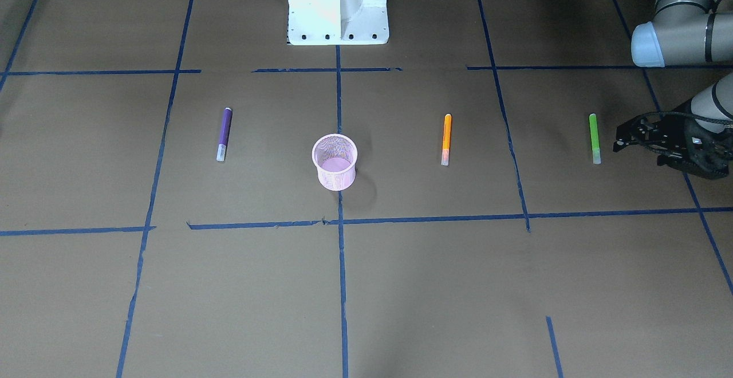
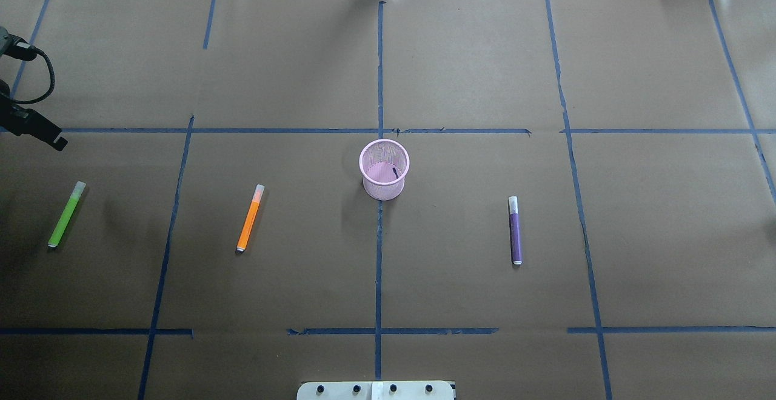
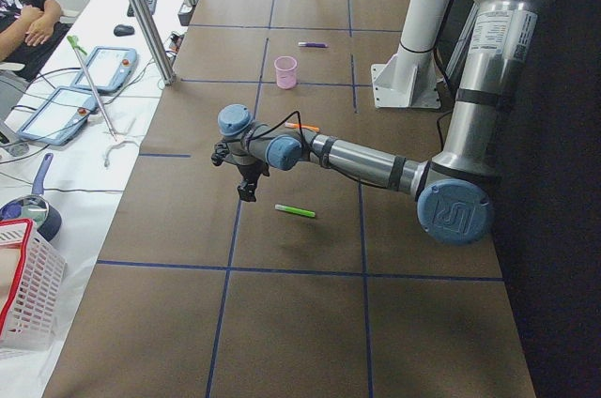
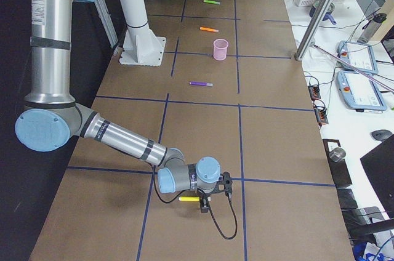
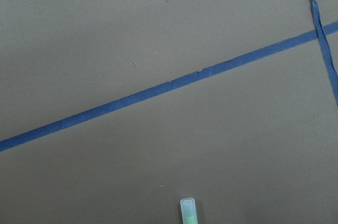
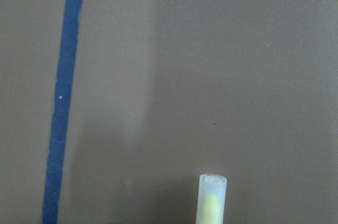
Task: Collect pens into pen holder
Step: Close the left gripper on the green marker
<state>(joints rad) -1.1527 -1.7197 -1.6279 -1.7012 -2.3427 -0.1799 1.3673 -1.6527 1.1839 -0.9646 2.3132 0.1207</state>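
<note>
Even, dimmish light; soft shadow beside the pen holder (image 1: 337, 178); right wrist view blurred, perhaps out of focus.

Robotics lab — paper-covered table (image 2: 473, 54), blue tape grid (image 2: 379, 73), teach pendants (image 4: 357, 55) — seated operator (image 3: 28, 13)

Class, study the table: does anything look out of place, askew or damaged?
A yellow pen lies alone at the table's end by the right gripper, far from the purple pen, orange pen and green pen lying in a row with the upright pen holder. Nothing looks spilled or damaged.
</note>
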